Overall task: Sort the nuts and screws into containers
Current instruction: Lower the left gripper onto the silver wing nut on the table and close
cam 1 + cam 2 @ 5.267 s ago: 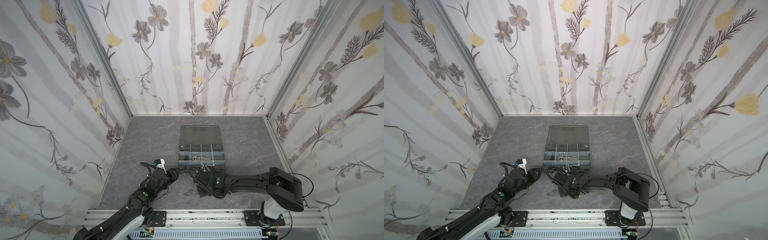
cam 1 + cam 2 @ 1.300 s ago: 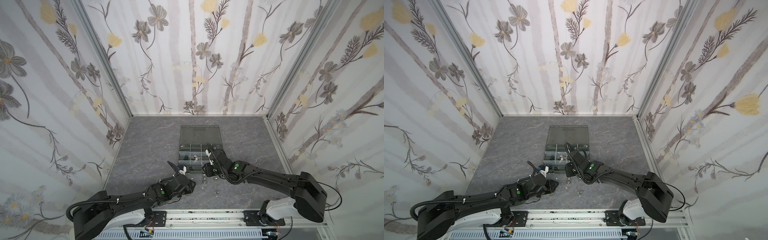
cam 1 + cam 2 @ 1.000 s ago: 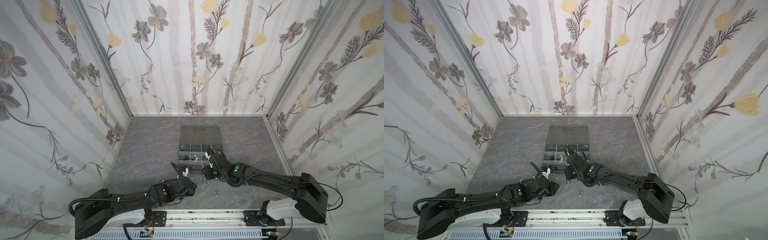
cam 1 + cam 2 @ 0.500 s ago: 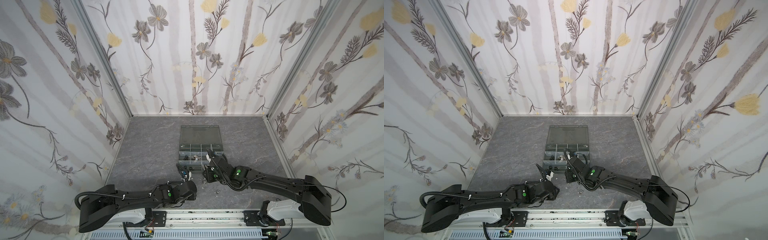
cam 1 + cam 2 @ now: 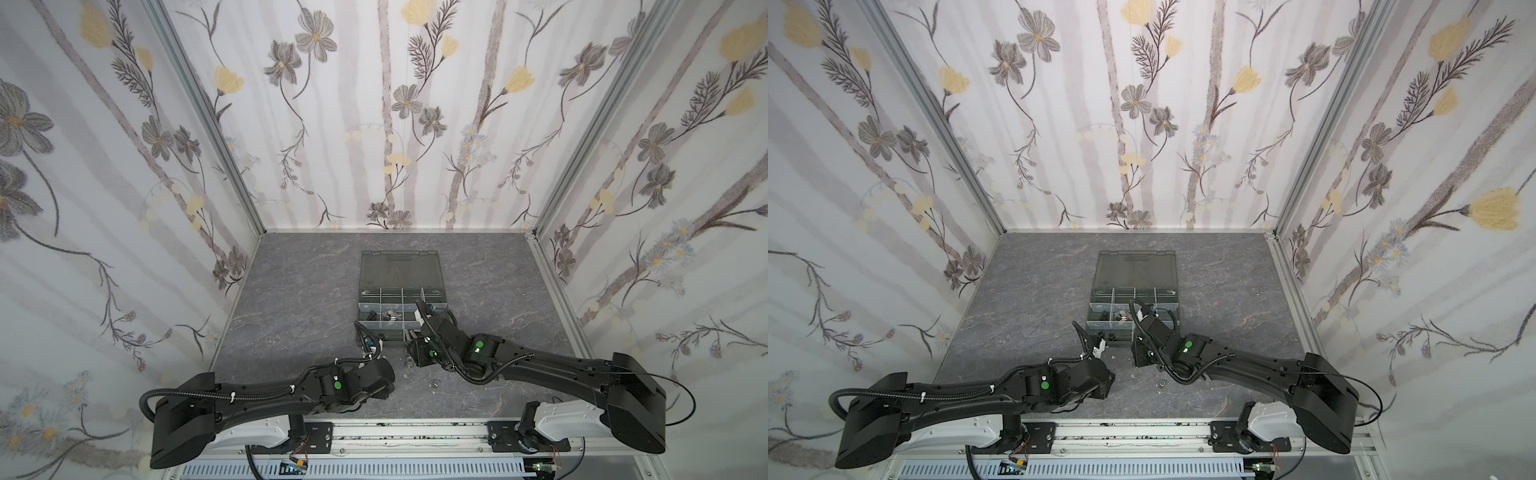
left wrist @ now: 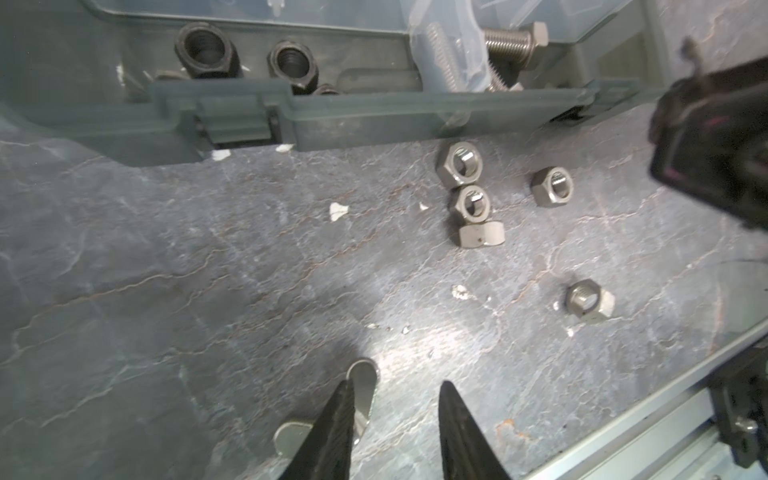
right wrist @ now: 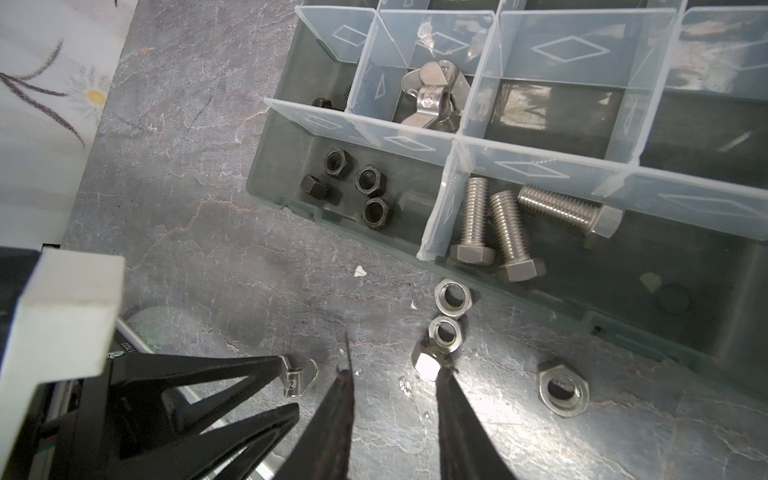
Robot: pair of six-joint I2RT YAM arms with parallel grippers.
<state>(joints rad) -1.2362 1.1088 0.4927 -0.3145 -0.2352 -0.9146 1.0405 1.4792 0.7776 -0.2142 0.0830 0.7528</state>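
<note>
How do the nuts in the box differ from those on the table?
Colour: the boxed nuts are matte black, the loose nuts shiny silver. Place: the boxed nuts sit together in one compartment of the box; the loose nuts lie scattered on the table. Both are small hex nuts.

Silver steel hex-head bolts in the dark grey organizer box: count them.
3, all in the organizer box compartment beside the black nuts: two bolts side by side, a third angled next to them. Others could hide behind dividers.
</note>
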